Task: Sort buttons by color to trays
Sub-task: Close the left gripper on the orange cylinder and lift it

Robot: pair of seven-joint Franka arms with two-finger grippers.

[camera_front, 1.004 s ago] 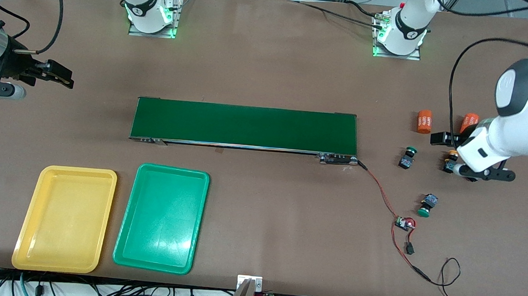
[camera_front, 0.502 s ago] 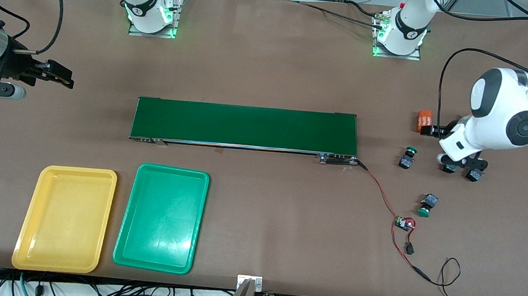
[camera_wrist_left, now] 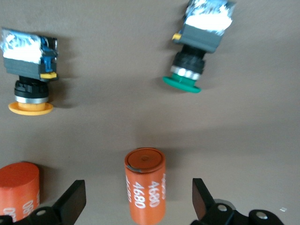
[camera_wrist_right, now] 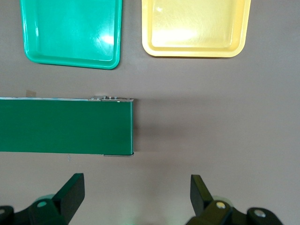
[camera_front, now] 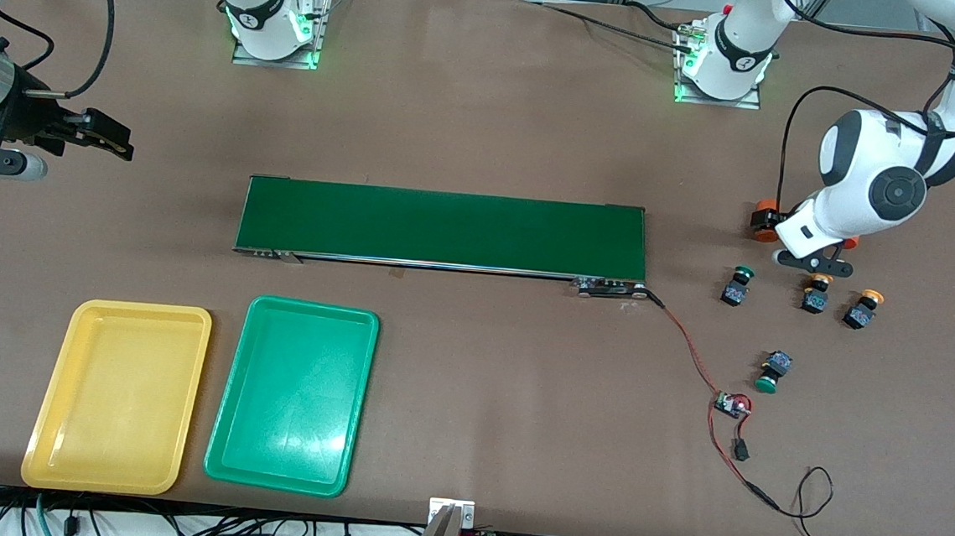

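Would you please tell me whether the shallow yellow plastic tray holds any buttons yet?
Empty. The shallow yellow plastic tray shows only bare floor in the front view; both yellow-capped buttons lie on the table near the left arm's end.

You see a long dark green belt (camera_front: 442, 228) lying across the middle of the brown bench (camera_front: 488, 117). From its end toward the left arm's side, a red and black wire (camera_front: 694, 350) runs nearer to the front camera to a small circuit board (camera_front: 731, 404). Two orange cylinders with white printed text (camera_wrist_left: 145, 185) lie on the bench near that end.
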